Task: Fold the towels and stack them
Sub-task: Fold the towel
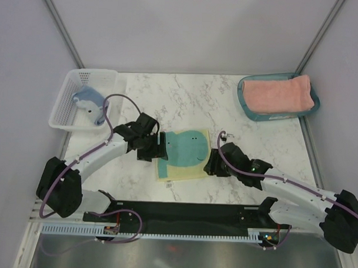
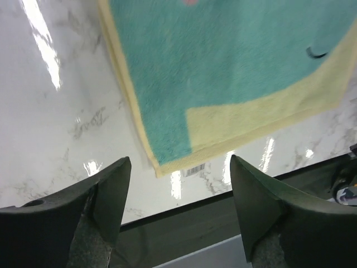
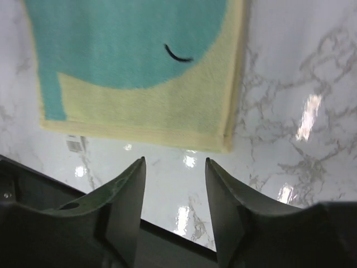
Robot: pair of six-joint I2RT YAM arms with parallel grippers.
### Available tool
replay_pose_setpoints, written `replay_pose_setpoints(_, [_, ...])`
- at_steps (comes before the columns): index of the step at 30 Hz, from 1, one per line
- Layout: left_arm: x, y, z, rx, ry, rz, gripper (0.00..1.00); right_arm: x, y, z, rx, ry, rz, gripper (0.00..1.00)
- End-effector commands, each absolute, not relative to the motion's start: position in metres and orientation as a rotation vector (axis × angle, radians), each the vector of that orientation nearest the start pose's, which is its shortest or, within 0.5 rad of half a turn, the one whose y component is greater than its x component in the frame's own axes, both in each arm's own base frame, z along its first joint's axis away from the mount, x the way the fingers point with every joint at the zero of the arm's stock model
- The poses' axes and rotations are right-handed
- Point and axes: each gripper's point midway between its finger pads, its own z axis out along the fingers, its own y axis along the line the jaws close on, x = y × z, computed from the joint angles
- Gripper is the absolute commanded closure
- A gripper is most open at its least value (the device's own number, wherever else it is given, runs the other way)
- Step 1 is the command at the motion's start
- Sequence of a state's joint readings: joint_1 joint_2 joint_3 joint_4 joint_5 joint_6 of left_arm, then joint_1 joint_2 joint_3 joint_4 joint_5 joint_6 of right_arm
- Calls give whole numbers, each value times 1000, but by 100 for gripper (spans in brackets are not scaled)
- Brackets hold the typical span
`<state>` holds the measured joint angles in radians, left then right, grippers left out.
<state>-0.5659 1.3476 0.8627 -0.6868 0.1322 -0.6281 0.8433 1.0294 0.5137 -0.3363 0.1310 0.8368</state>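
A pale-yellow towel (image 1: pixel 184 155) with a teal face patch lies folded flat on the marble table. My left gripper (image 1: pixel 159 147) hovers at its left edge and my right gripper (image 1: pixel 209 164) at its right edge. Both are open and hold nothing. The left wrist view shows the towel's (image 2: pixel 223 72) near corner beyond my left gripper (image 2: pixel 180 167). From the right wrist, the towel's (image 3: pixel 139 72) folded edge lies just past my right gripper (image 3: pixel 174 164). A salmon-pink towel (image 1: pixel 278 93) rests folded in a teal tray. A grey-blue towel (image 1: pixel 90 104) lies bunched in a white basket.
The white basket (image 1: pixel 65 106) stands at the back left and the teal tray (image 1: pixel 250 110) at the back right. A black rail (image 1: pixel 188 214) runs along the table's near edge. A small barcode label (image 2: pixel 195 169) pokes out from under the yellow towel's corner.
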Motion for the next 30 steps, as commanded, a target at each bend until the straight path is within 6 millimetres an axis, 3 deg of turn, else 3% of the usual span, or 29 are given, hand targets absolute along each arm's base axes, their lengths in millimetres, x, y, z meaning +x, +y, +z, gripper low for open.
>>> replay_pose_setpoints(1, [248,-187,119,105,2671,-480,20,213,228,134,-191,2323,643,42])
replay_pose_setpoints(3, [274,-192,133,177,2597,-488,21,234,231,139,-258,2327,669,34])
replay_pose_setpoints(4, [284,-190,135,260,2563,-466,21,250,236,158,-330,2275,668,32])
replay_pose_setpoints(5, [294,-189,130,298,2561,-444,23,257,241,162,-379,2273,697,28])
replay_pose_setpoints(6, [305,-189,132,383,2517,-434,25,280,242,167,-393,2266,683,27])
replay_pose_setpoints(7, [318,-188,132,402,2487,-450,25,290,241,166,-476,2253,648,26])
replay_pose_setpoints(9, [325,-201,126,502,2480,-592,28,317,241,159,-532,2281,631,26])
replay_pose_setpoints(10, [331,-197,124,496,2483,-627,31,325,242,155,-562,2287,627,27])
replay_pose_setpoints(11, [331,-201,124,518,2478,-690,34,338,236,134,-591,2337,583,28])
replay_pose_setpoints(13, [341,-196,114,545,2485,-706,35,354,241,138,-636,2335,594,32])
replay_pose_setpoints(14, [343,-194,110,557,2491,-705,35,363,237,124,-655,2364,592,33])
replay_pose_setpoints(15, [348,-191,103,563,2501,-699,34,370,244,132,-676,2336,645,35])
replay_pose_setpoints(21, [367,-172,74,575,2547,-679,34,398,235,110,-753,2345,773,46])
replay_pose_setpoints(23, [372,-169,61,593,2570,-649,33,401,226,88,-760,2413,763,50])
replay_pose_setpoints(25, [374,-166,51,600,2592,-636,34,401,223,82,-802,2443,796,55])
replay_pose_setpoints(28, [379,-166,41,619,2602,-655,35,399,217,61,-803,2506,861,56])
replay_pose_setpoints(30, [380,-165,36,634,2612,-657,37,398,217,57,-832,2505,875,56])
